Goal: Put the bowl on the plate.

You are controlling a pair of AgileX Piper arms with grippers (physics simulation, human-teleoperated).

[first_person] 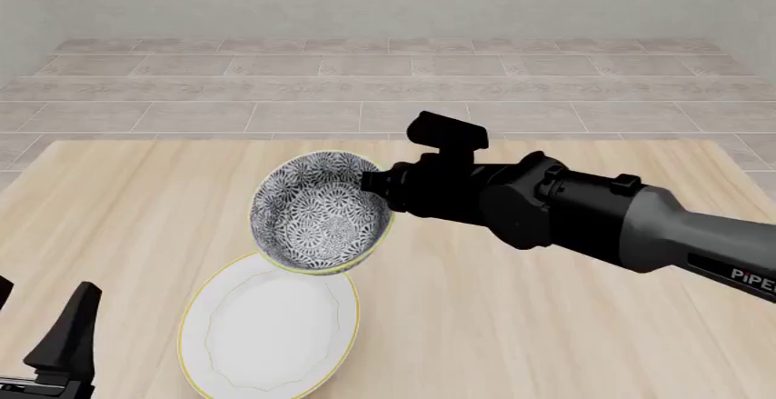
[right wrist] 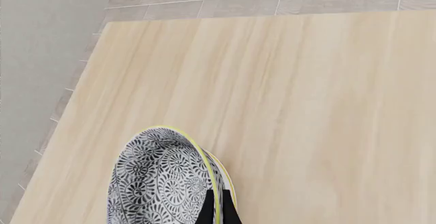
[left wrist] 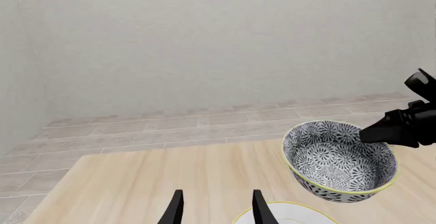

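Note:
The bowl (first_person: 318, 210), dark-grey and white floral with a yellowish rim, hangs tilted in the air with its opening facing the front camera. My right gripper (first_person: 378, 184) is shut on its right rim. The bowl's lower edge is over the far edge of the white, gold-rimmed plate (first_person: 269, 326), which lies flat on the table. In the right wrist view the bowl (right wrist: 156, 183) fills the near corner, with a finger (right wrist: 216, 208) clamped over its rim. My left gripper (first_person: 36, 331) stays open and empty at the front left. In its wrist view, the bowl (left wrist: 337, 157) is ahead and the plate (left wrist: 286, 215) peeks in.
The wooden table (first_person: 546, 326) carries nothing else. A tiled floor (first_person: 243, 90) and a pale wall lie beyond the far edge. The right arm (first_person: 606, 222) stretches across the table's right half.

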